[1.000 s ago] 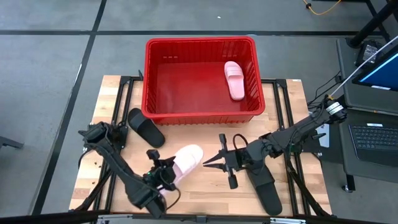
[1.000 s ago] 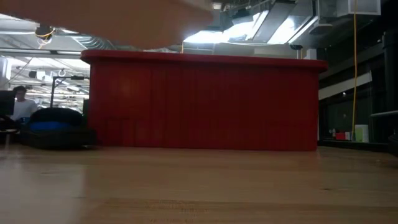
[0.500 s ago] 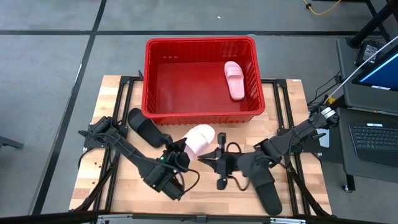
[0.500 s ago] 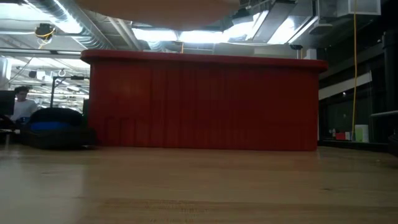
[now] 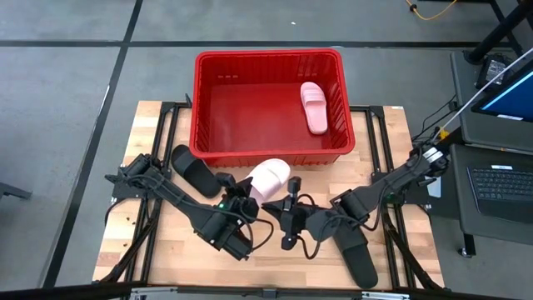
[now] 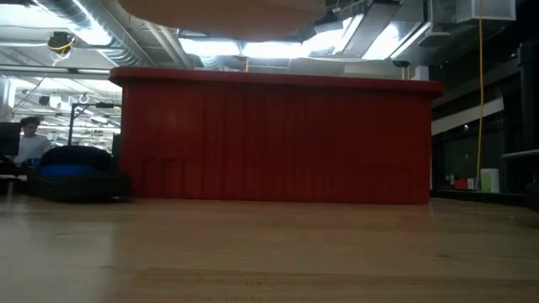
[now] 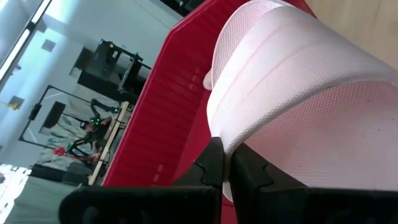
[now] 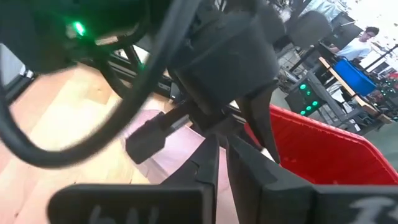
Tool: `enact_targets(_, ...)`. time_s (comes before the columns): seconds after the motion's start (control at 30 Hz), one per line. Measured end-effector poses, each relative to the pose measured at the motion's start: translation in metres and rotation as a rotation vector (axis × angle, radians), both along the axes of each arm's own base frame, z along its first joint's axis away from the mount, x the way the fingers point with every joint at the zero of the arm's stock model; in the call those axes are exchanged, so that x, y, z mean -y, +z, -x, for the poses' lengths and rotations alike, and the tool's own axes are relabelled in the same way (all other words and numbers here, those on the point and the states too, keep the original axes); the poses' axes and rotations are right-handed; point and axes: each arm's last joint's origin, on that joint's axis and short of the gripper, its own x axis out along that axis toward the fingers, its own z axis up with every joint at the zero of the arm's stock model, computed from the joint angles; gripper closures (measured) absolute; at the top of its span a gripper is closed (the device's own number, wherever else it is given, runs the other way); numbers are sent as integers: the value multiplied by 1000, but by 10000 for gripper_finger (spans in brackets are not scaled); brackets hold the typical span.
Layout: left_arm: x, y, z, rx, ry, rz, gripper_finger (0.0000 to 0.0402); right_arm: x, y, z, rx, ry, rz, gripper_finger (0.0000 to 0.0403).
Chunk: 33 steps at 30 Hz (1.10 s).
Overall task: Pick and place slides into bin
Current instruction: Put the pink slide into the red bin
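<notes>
Pink is showing twice in the high view: one pink slide (image 5: 314,107) is lying inside the red bin (image 5: 268,60) at the upper centre, toward its right wall, and another pale pink slide (image 5: 267,178) is hanging pinched in the left gripper (image 5: 246,194) just below the bin's near wall, at the frame's centre. The right gripper (image 5: 281,210) is sitting just right of it with its fingers nearly pressed together, and I cannot tell whether it is touching anything. Two black slides are lying on the wooden table (image 5: 391,133), one (image 5: 195,170) at centre left and one (image 5: 353,251) at lower right under the right arm.
</notes>
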Motion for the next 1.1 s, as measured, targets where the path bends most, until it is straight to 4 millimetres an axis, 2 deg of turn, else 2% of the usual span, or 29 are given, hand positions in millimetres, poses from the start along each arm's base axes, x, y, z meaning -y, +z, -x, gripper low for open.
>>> enact_targets(0.13, -4, 0, -2, -11, 9, -6, 398, 0, -1, 2, -23, 3, 14, 352)
enact_targets(0.37, -8, 0, -4, -17, 19, -10, 398, 0, -3, 2, -33, 5, 17, 264)
enact_targets(0.53, -8, 1, -4, 5, 19, -25, 398, 8, -3, -2, -34, -17, 15, 224)
enact_targets(0.87, -8, 1, -4, 38, 22, -33, 398, 38, -5, -14, -62, -102, 32, 217)
enact_targets(1.1, -8, 3, -3, 41, 18, -46, 398, 46, -6, -17, -68, -123, 32, 217)
